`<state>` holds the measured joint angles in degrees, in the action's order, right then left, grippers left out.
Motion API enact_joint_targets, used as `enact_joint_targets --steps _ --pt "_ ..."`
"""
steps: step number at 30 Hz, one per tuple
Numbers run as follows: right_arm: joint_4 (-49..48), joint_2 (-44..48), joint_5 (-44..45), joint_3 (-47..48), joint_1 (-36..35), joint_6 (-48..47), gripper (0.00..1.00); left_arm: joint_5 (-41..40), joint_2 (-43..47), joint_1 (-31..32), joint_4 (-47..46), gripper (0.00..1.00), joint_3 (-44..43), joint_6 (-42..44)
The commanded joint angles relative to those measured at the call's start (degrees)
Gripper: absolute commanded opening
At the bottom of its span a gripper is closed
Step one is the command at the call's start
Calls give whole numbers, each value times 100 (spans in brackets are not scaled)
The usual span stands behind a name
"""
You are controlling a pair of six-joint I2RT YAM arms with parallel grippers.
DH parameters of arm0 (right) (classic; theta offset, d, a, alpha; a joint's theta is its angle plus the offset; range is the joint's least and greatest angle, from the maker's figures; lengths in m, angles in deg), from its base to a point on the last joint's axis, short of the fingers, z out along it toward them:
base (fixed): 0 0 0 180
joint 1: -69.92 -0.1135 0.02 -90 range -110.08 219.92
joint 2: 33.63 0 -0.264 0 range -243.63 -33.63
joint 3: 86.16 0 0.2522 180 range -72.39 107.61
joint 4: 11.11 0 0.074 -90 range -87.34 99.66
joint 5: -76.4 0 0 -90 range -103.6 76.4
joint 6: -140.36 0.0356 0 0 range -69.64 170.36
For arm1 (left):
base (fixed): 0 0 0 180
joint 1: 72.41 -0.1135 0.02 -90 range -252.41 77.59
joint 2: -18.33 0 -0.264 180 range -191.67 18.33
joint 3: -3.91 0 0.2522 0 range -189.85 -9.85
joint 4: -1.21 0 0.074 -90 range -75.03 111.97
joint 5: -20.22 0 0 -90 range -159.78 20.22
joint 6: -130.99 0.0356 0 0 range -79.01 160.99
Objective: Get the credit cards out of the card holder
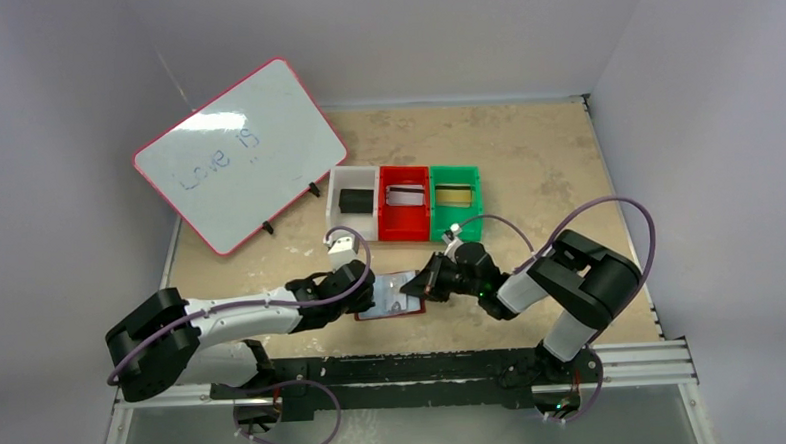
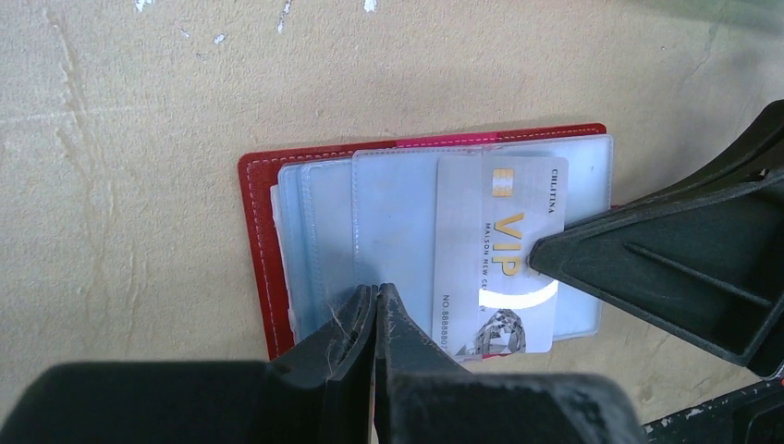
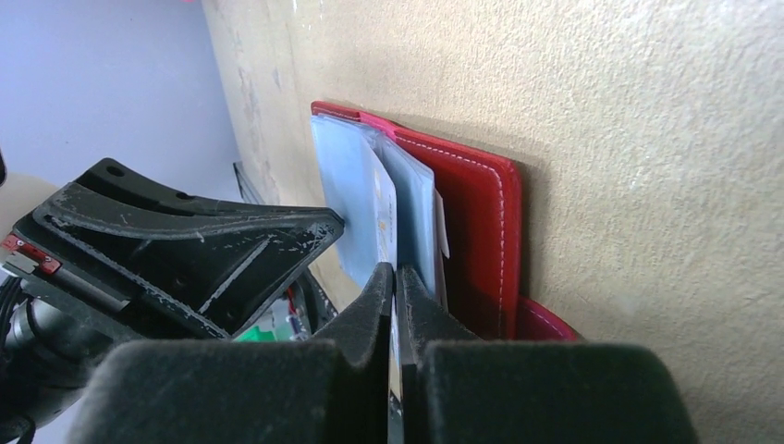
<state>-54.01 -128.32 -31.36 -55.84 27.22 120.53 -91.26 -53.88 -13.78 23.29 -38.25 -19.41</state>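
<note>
The dark red card holder (image 1: 392,294) lies open on the table, its pale blue sleeves (image 2: 388,222) facing up. A silver-grey credit card (image 2: 504,250) marked VIP sticks partway out of the top sleeve toward the right. My right gripper (image 3: 396,273) is shut on this card's edge, and one of its fingers (image 2: 647,259) shows in the left wrist view. My left gripper (image 2: 377,296) is shut, with its tips resting on the sleeves at the holder's near edge. The holder's red cover (image 3: 476,231) also shows in the right wrist view.
Three small bins stand behind the holder: a white bin (image 1: 339,222) with a black card, a red bin (image 1: 405,229) with a silver card, and a green bin (image 1: 473,210) with a gold card. A pink-framed whiteboard (image 1: 238,154) leans at the back left.
</note>
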Motion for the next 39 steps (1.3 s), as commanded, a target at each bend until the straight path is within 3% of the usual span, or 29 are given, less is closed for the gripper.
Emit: enact_joint_targets --steps 1,5,8,14,17,22,26,33,39 --pt "59 45 -17 -79 25 -158 0 -10 -65 -11 606 0 -15 202" --pt "-87 -194 -218 36 25 -108 1 268 -243 -10 454 0 -107 390" --pt "-131 -289 -184 52 25 40 15 170 -497 6 782 0 -293 419" --pt "-415 -351 -170 125 18 48 24 247 -465 9 670 0 -144 289" --pt "-606 -400 -209 104 16 79 19 278 -436 9 549 0 -4 193" --pt "-910 -395 -180 -149 16 233 0 207 -322 8 574 0 78 119" --pt "-878 -218 -116 -300 20 318 0 111 -286 8 630 0 12 94" --pt "390 647 215 -188 26 -82 0 -32 -201 9 620 0 -138 142" --pt "1355 1260 415 48 25 -466 0 -154 29 8 488 11 -230 26"
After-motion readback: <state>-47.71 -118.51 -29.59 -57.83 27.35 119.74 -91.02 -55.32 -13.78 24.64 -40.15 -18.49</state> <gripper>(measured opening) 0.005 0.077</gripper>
